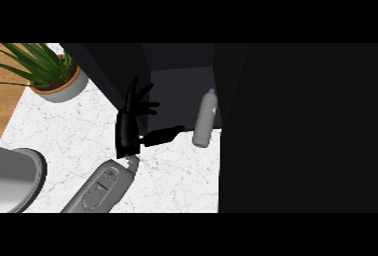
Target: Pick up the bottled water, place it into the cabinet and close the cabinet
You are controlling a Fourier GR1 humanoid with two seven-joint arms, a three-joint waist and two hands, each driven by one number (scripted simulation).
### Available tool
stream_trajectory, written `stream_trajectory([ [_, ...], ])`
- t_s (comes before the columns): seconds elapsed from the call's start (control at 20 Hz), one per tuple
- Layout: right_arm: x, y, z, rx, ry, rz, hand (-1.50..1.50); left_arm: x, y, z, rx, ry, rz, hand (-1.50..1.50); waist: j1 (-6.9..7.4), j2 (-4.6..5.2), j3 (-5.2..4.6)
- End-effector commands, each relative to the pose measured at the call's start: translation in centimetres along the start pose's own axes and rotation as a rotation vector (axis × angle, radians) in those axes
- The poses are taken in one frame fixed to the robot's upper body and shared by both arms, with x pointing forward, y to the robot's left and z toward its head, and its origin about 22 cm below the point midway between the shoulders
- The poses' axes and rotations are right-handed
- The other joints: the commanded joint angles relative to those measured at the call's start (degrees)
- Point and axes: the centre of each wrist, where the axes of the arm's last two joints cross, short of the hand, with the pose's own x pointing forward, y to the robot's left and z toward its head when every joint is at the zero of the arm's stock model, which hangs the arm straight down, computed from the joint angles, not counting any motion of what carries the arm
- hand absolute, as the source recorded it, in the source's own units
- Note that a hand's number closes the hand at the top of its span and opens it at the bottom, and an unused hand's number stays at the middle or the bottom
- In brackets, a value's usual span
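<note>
Nearest the camera, a grey forearm (100, 187), rising from the lower edge toward the cabinet. At its end, the black left hand (130, 122), fingers straight and spread wide, pointing up along the edge of the cabinet's left wall, thumb stretched out to the right; nothing held. To the right of the thumb, apart from it, the bottle (205, 120): pale, capped at the top, tilted a little, its upper part inside the dark cabinet (177, 75) opening, its base at the front lip where the opening meets the counter (177, 175). No contact between hand and bottle. Right of the bottle, a broad black door (295, 130), swung open and covering the whole right side of the view. White marbled counter below and left of the opening. At the upper left, a plant (44, 67) with long green leaves in a round pot, standing on the counter. At the left edge, lower down, part of a grey rounded object (18, 180). Right hand nowhere in the view.
</note>
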Motion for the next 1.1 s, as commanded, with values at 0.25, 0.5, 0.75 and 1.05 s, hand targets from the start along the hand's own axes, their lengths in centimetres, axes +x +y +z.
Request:
stream_trajectory([
  [0.25,1.0,0.2,0.1,-0.013,-0.024,0.032,-1.5,4.1,0.8,-8.0,-0.058,-0.056,0.268,-1.5,0.76,1.37,-0.83],
  [0.5,1.0,-0.3,1.2,-0.048,-0.015,0.041,-1.5,4.5,0.0,-7.9,-0.122,-0.116,0.386,-1.5,1.84,0.86,-0.66],
  [0.75,1.5,-0.2,0.8,-0.06,-0.017,0.037,-1.5,2.0,2.0,-7.0,-0.172,-0.146,0.447,-1.5,3.96,0.44,-0.59],
  [1.05,1.0,0.6,1.9,-0.082,-0.006,0.027,-1.5,3.1,0.9,-5.7,-0.209,-0.153,0.524,-1.5,4.34,0.16,-0.54],
])
